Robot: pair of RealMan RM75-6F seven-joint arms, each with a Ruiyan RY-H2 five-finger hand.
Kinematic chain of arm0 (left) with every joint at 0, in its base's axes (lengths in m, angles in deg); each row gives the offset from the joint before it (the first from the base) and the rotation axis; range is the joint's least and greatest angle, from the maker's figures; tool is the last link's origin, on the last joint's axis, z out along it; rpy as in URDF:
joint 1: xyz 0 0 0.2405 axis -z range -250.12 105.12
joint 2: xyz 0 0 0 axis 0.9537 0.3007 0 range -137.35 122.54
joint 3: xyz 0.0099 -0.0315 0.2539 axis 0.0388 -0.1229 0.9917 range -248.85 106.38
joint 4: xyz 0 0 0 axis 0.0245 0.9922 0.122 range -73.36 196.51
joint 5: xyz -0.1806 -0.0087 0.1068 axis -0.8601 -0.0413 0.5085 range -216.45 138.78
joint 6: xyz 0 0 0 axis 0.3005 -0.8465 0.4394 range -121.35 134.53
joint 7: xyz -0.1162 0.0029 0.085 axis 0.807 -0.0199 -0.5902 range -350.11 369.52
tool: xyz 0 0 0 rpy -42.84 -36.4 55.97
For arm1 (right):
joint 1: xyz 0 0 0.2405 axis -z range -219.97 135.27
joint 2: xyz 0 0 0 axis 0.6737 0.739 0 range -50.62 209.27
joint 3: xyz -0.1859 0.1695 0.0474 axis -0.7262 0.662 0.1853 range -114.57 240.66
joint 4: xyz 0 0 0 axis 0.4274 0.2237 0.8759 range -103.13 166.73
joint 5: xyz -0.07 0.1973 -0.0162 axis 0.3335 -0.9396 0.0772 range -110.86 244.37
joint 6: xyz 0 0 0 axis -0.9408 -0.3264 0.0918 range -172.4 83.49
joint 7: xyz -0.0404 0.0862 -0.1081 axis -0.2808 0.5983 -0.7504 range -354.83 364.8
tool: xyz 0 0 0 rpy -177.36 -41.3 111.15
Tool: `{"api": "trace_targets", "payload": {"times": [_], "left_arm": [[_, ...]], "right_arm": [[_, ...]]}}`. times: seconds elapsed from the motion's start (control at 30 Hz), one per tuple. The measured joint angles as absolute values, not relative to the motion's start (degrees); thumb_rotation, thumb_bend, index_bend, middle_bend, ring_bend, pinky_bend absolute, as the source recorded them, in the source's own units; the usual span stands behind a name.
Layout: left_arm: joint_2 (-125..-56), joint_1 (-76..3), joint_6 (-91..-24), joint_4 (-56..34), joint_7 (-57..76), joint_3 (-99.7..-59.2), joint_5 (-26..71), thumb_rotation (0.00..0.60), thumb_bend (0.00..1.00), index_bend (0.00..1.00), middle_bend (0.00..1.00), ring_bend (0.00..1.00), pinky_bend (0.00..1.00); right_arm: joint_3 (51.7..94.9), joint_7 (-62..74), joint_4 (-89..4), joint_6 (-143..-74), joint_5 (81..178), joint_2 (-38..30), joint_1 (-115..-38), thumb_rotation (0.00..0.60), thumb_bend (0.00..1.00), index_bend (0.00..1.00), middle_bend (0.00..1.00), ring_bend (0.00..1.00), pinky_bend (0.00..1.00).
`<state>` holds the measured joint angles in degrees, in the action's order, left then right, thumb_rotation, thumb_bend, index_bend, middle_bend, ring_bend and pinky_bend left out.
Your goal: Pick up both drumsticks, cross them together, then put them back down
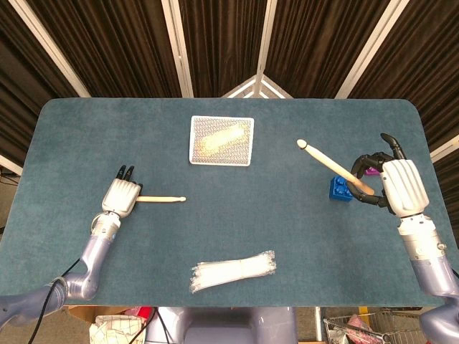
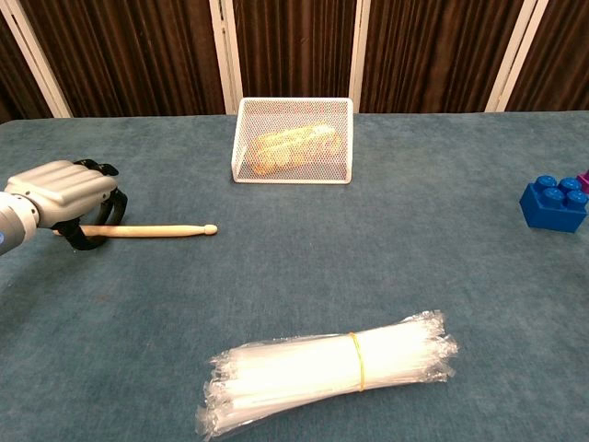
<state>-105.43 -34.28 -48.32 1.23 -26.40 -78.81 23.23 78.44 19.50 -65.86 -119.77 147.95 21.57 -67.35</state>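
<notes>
R hand (image 1: 396, 188), pale grey ribbed shell w/ black fingers, sat at table's right edge; fingers curled round the butt of the right drumstick (image 1: 331, 167), gripping it. Stick was plain light wood, tapered, rounded tip pointing up-left, angled over the blue brick. Not seen in chest view.

L hand (image 1: 120, 196), same grey/black build, was at table's left, palm down over the butt end of the left drumstick (image 2: 152, 230). Fingers were curled down around the stick end in chest view; whether they actually clamped it, cannot tell. Stick lay flat on the cloth, approx horizontal, tip toward table centre.

Table (image 1: 237, 236): wide, rounded corners, covered in blue-teal felt-like cloth, slightly mottled nap.

White wire-mesh basket (image 2: 293, 141), rectangular, far-centre, fine grid; held a pale yellowish lumpy item, too obscured by mesh to ID.

Bundle of clear plastic straws/sleeves (image 2: 329, 368), near front-centre, glossy, crinkled, cinched by a thin yellow band about mid-length.

Blue brick (image 2: 554, 203), studded toy block, glossy plastic, right side; a small purple piece (image 1: 371, 170) just beside it, near R hand.

No legible labels or writing on any item.
</notes>
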Motion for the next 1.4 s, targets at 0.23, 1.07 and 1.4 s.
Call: {"api": "trace_targets", "payload": {"times": [0.23, 1.07, 1.4], "left_arm": [[-105.34, -34.24, -48.64, 0.85, -26.86, -78.82, 23.17, 0.6, 0.51, 0.52, 0.52, 0.06, 0.01], [-105.51, -34.4, -51.73, 1.82, -26.07, -78.14, 26.39, 0.6, 0.51, 0.59, 0.55, 0.1, 0.01], [-104.52, -35.07, -56.92, 2.47, -18.21, -77.42, 33.38, 0.6, 0.51, 0.59, 0.55, 0.1, 0.01]], "right_arm": [[78.9, 18.38, -66.21, -119.42, 147.31, 21.29, -67.85, 0.6, 0.46, 0.7, 0.65, 0.5, 0.09], [78.57, 16.79, -66.49, -119.0, 147.13, 21.03, -67.82, 0.6, 0.46, 0.7, 0.65, 0.5, 0.09], [78.93, 15.74, -65.76, -117.86, 146.31, 19.94, -68.87, 0.6, 0.48, 0.7, 0.66, 0.5, 0.09]]}}
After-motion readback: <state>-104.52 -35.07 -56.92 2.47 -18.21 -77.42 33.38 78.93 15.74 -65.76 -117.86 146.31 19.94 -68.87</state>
